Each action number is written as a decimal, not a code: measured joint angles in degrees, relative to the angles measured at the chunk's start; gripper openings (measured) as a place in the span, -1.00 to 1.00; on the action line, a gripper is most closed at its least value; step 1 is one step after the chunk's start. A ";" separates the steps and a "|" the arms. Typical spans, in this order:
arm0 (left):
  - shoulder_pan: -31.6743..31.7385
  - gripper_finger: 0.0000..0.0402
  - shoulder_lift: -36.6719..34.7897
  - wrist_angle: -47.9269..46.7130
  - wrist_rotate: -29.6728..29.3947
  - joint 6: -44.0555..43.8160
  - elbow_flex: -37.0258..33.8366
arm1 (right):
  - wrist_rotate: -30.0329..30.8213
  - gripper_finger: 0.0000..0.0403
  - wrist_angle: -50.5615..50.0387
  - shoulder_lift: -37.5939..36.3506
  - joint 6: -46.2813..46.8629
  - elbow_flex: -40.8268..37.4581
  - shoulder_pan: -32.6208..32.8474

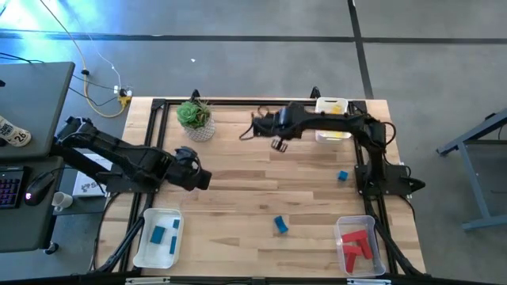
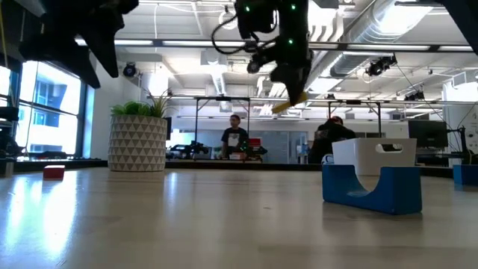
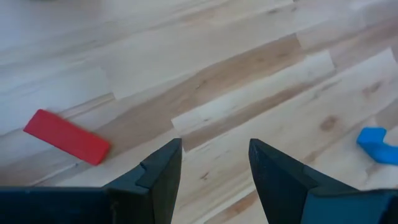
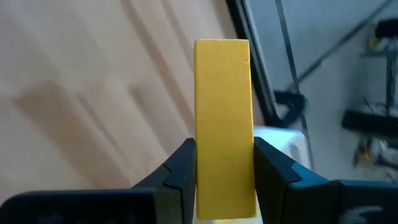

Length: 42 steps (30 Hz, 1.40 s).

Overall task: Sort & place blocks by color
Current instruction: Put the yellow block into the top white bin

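My right gripper [image 4: 222,155] hangs high over the far middle of the table [image 1: 277,145], shut on a yellow bar block [image 4: 222,112]. My left gripper [image 3: 214,155] is open over the table's left middle [image 1: 198,178] with nothing between its fingers. Ahead of it a red bar [image 3: 65,137] and a blue block [image 3: 379,144] lie flat on the wood. Two blue blocks [image 1: 280,225] [image 1: 342,176] lie loose on the right half. A blue arch-shaped block [image 2: 373,187] stands close to the low camera. My right gripper pinches the yellow bar's two long sides [image 4: 202,155] between its two fingers, toward one end of the bar. The fingers slant downward and lie along the bar, which sticks out well past the fingertips. In the low view the bar [image 2: 287,104] hangs tilted, clear of the table.
A white tray with yellow blocks [image 1: 333,119] stands at the far right. A tray with blue blocks [image 1: 158,237] is near left, and one with red blocks [image 1: 356,245] near right. A potted plant [image 1: 194,119] stands at the far left. People sit beyond the table [image 2: 235,138].
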 joint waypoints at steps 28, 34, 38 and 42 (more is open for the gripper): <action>8.17 -0.13 0.59 0.00 5.07 -9.21 -0.02 | -2.60 -0.48 3.32 -16.54 -3.07 -24.05 -23.43; 9.43 -0.13 2.85 0.00 5.17 -12.01 -0.02 | -6.28 -0.45 6.96 -17.57 -5.03 -28.81 -27.81; 9.96 -0.13 5.15 0.00 6.88 -14.14 -0.04 | -7.91 -0.43 9.71 -17.57 -7.37 -30.82 -29.61; 9.96 -0.13 7.72 -0.19 8.70 -17.15 -0.04 | -8.25 -0.36 10.82 -17.57 -9.71 -31.35 -30.99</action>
